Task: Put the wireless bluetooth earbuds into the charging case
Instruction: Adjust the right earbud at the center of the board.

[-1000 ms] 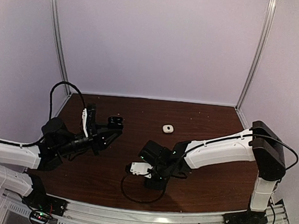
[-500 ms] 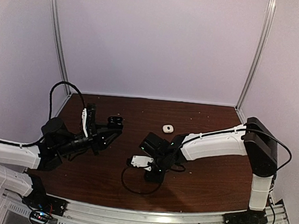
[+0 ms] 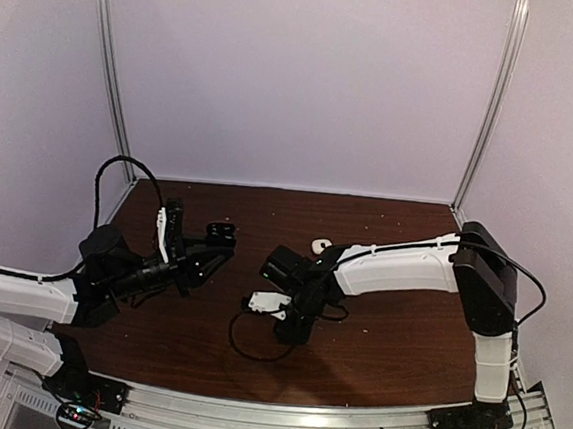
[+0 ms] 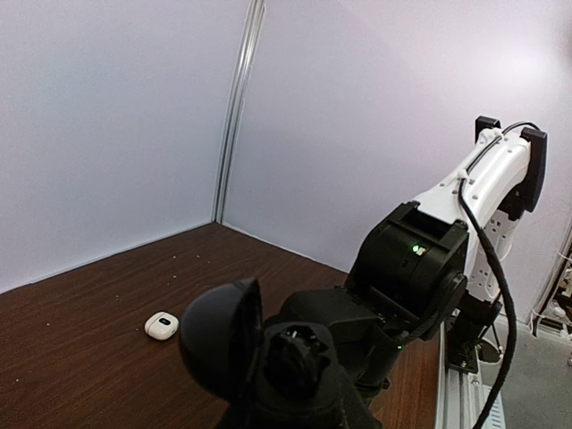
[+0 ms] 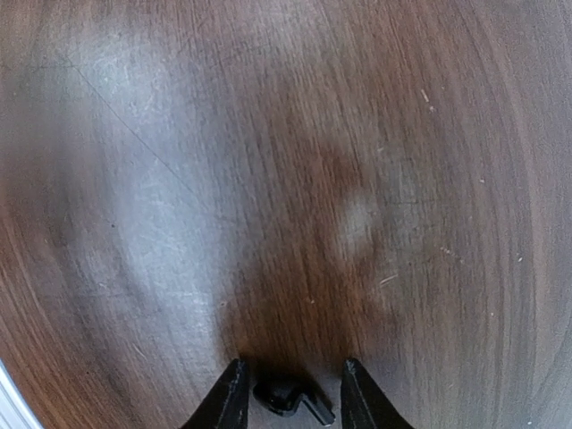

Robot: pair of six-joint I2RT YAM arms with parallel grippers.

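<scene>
My left gripper (image 3: 206, 250) is shut on a black charging case (image 3: 222, 234) and holds it above the table at the left. In the left wrist view the case body (image 4: 299, 357) faces up with its round lid (image 4: 219, 335) swung open. My right gripper (image 3: 289, 335) points down at the table in the middle. In the right wrist view its fingers (image 5: 234, 393) stand apart around a small black earbud (image 5: 286, 398) lying on the wood. My right gripper (image 5: 292, 375) is open. No white earbuds show.
A small closed white case (image 3: 321, 247) lies on the brown table behind the right arm; it also shows in the left wrist view (image 4: 162, 325). A black cable loop (image 3: 245, 346) hangs by the right wrist. Grey walls enclose the table.
My right arm has moved a little farther from the near edge, with the gripper staying low over the table. The left arm and its case have not moved.
</scene>
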